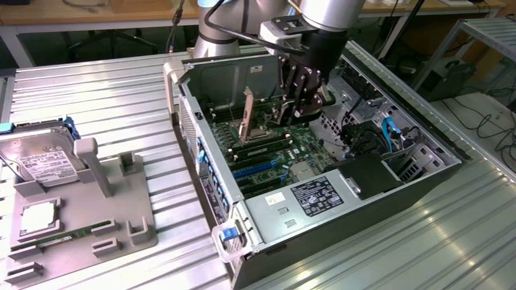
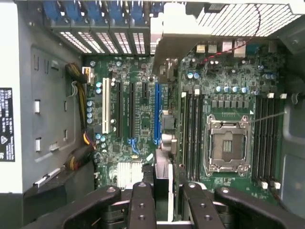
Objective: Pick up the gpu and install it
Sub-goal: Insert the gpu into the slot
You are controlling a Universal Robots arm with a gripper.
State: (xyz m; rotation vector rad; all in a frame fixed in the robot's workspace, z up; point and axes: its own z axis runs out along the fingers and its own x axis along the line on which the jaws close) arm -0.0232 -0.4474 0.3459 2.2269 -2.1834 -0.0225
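**GPU held edge-on above the motherboard**

The likeliest failure, as I judge it, is misalignment: if the gpu (image 1: 248, 115) comes down off the line of the blue slot (image 2: 157, 114), its edge could catch on neighbouring slots or the memory sockets beside the CPU socket (image 2: 228, 145), and the bracket could foul the case (image 1: 354, 241) rear wall. A slip in the grip would tilt it.

The gripper (image 1: 303, 99) hangs inside the open case, above the motherboard (image 1: 290, 151). Its fingers (image 2: 141, 210) are partly closed, clamped on the gpu, which stands on edge between them, over the board near the blue slot.
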